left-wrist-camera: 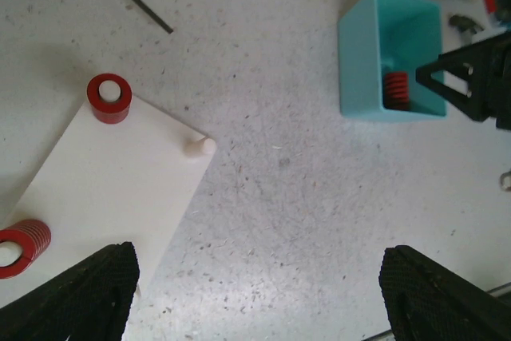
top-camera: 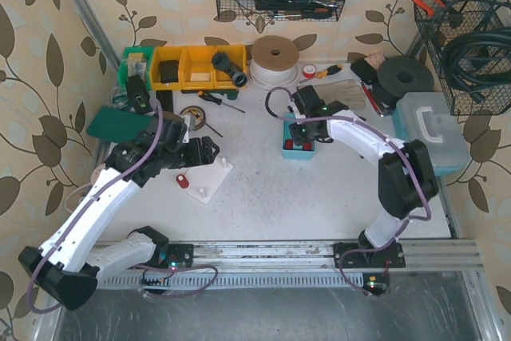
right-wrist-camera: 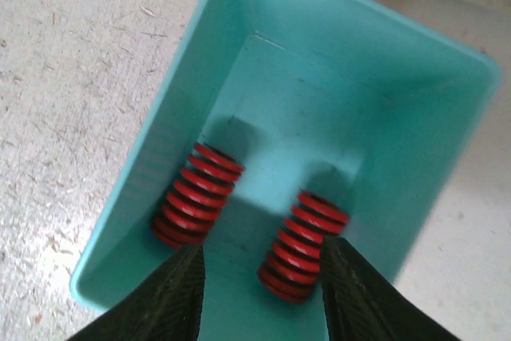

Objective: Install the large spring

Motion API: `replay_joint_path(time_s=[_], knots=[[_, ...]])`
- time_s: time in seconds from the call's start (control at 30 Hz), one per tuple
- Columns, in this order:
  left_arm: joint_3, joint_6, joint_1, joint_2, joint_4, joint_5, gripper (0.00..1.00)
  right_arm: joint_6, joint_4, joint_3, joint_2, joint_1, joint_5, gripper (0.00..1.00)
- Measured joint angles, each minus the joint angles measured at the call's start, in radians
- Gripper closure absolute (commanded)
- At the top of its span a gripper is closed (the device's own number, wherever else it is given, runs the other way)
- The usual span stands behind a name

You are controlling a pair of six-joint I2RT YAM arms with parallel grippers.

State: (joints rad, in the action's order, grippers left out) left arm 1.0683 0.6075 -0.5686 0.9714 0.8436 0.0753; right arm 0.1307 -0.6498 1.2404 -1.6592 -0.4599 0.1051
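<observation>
Two red coil springs lie in a teal bin (right-wrist-camera: pixel 152 157): one at the left wall (right-wrist-camera: pixel 196 195), one right of it (right-wrist-camera: pixel 306 245). They look close in size. My right gripper (right-wrist-camera: pixel 259 297) is open and is still above the bin (top-camera: pixel 302 152). The right spring is seen between its fingers, close to the right finger (right-wrist-camera: pixel 359 293). A white peg plate (left-wrist-camera: pixel 104 189) holds a red spring on a peg (left-wrist-camera: pixel 109 97), another red spring at its left edge (left-wrist-camera: pixel 20 245), and a bare peg (left-wrist-camera: pixel 201 146). My left gripper (left-wrist-camera: pixel 259 301) is open and empty, above the back part of the plate (top-camera: pixel 209 184).
Yellow bins (top-camera: pixel 196 67), a tape roll (top-camera: pixel 275 57) and screwdrivers (top-camera: pixel 215 99) lie at the back. A black disc (top-camera: pixel 406 77) and a white-lidded case (top-camera: pixel 431 129) stand at the right. Wire baskets (top-camera: pixel 467 37) hang on the walls.
</observation>
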Motion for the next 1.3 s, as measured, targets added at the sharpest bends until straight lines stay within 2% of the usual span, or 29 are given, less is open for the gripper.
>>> replay_joint_path(time_s=[0.13, 0.3, 0.6, 1.03, 1.1, 1.3], knots=[[0.056, -0.054, 0.0, 0.103, 0.05, 0.001, 0.14, 0.031, -0.005, 0.064, -0.096, 0.0, -0.048, 0.58], [0.179, -0.14, 0.0, 0.219, 0.105, -0.023, 0.14, 0.149, -0.021, 0.094, -0.145, -0.006, -0.064, 0.62], [0.208, -0.192, 0.0, 0.187, 0.129, -0.045, 0.14, 0.296, -0.081, 0.129, -0.228, -0.008, -0.085, 0.63], [0.208, -0.192, 0.0, 0.177, 0.14, -0.052, 0.15, 0.393, -0.069, 0.176, -0.349, -0.006, -0.114, 0.6], [0.209, -0.192, 0.0, 0.177, 0.141, -0.053, 0.15, 0.402, -0.068, 0.178, -0.355, -0.006, -0.109, 0.64], [0.211, -0.192, 0.0, 0.177, 0.143, -0.069, 0.15, 0.414, -0.071, 0.184, -0.355, -0.006, -0.09, 0.85]])
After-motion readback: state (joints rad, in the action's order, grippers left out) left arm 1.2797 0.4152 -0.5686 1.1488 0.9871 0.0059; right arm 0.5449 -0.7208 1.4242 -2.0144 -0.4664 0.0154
